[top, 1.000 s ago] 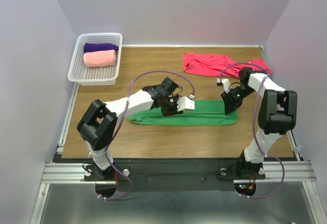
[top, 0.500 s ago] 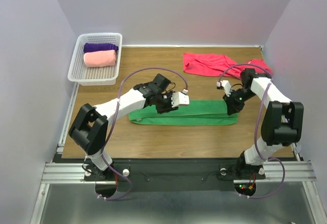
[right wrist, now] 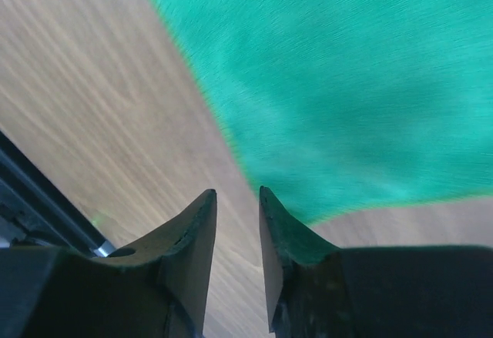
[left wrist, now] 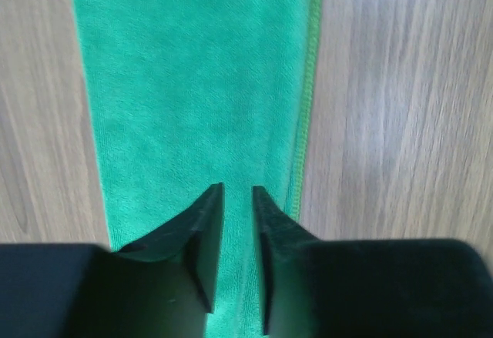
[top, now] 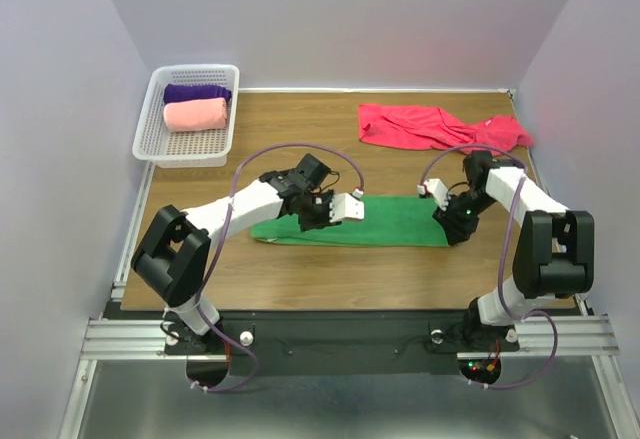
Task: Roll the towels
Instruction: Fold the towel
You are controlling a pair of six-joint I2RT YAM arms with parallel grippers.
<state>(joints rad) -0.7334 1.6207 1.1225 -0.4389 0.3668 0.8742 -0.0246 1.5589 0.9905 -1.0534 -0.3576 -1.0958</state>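
One green towel (top: 390, 221) lies flat mid-table (top: 300, 269). The left gripper (left wrist: 237, 190) hovers over its left part, jaws narrowly apart and empty. The right gripper (right wrist: 237, 193), equally narrow and empty, is at its right end. Farther back lies one crumpled crimson towel (top: 430, 126). At far left, one white mesh basket (top: 165, 149) holds two rolls: a salmon-pink towel (top: 195, 114) and a purple towel (top: 195, 92).

Wooden table (top: 300, 269), green towel (top: 395, 229), crimson towel (top: 420, 126), basket (top: 185, 149)
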